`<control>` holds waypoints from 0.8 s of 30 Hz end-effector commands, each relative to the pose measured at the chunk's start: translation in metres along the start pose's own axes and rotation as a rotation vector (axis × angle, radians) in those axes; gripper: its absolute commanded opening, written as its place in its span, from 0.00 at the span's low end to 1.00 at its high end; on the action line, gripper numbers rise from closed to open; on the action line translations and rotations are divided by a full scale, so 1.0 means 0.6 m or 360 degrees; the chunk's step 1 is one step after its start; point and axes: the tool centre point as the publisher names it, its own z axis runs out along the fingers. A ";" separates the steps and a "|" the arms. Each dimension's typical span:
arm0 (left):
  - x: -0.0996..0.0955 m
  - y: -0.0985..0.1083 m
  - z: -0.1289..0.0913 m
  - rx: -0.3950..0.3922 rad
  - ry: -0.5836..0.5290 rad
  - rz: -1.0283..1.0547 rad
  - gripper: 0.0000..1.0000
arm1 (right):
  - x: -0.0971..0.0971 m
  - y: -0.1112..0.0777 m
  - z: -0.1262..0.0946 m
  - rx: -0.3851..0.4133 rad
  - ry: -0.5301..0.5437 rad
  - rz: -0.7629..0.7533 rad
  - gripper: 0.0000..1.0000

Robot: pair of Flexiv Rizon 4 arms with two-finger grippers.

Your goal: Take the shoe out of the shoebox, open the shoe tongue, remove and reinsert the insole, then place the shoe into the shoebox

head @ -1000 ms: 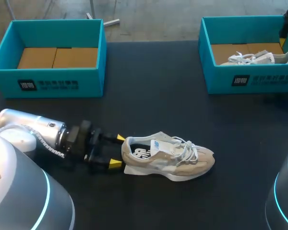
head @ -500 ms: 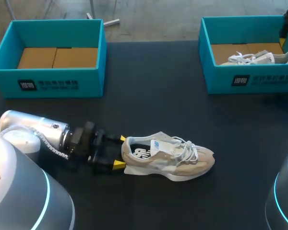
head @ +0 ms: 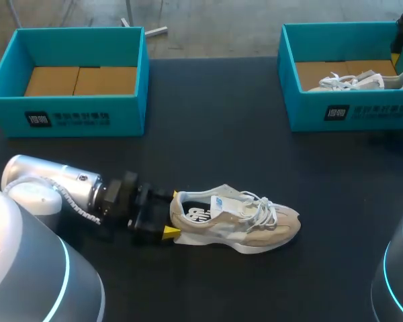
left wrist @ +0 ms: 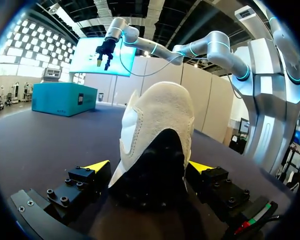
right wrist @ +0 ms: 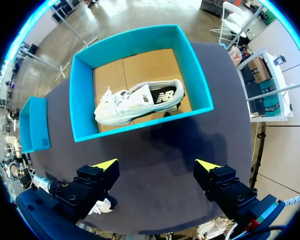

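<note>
Closest in, the left arm (head: 54, 188) is laid low over the dark table (head: 208, 134), coming in from the left side. At its end, the left gripper (head: 171, 213) is set right at the heel of the beige shoe (head: 238, 218). Its jaws are spread wide, and the heel is found between the two yellow tips, one on each side and just beside it. No squeeze can be seen. In the left wrist view, the gap between the fingers (left wrist: 96, 166) is almost filled by the round back of the shoe. The beige shoe is stood upright on its sole on the table, outside both boxes, with its toe pointed away from the left gripper. White laces are heaped on top of it, and a dark insole (head: 198, 215) can be seen down inside the opening. Farther back, on the left side, the left shoebox (head: 87, 117) is placed; it is blue-green, and only brown cardboard is seen in its bottom. Farther back on the right, the right shoebox (head: 352, 111) is placed, and a white shoe (head: 363, 82) is laid inside it. The right gripper (right wrist: 156, 164) is held high above the table near this box, with its jaws wide apart and nothing between them.
</note>
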 end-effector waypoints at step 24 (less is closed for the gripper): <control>0.007 0.000 0.027 -0.0009 -0.0011 0.0041 1.00 | -0.001 -0.001 0.001 -0.0002 0.0001 0.0000 1.00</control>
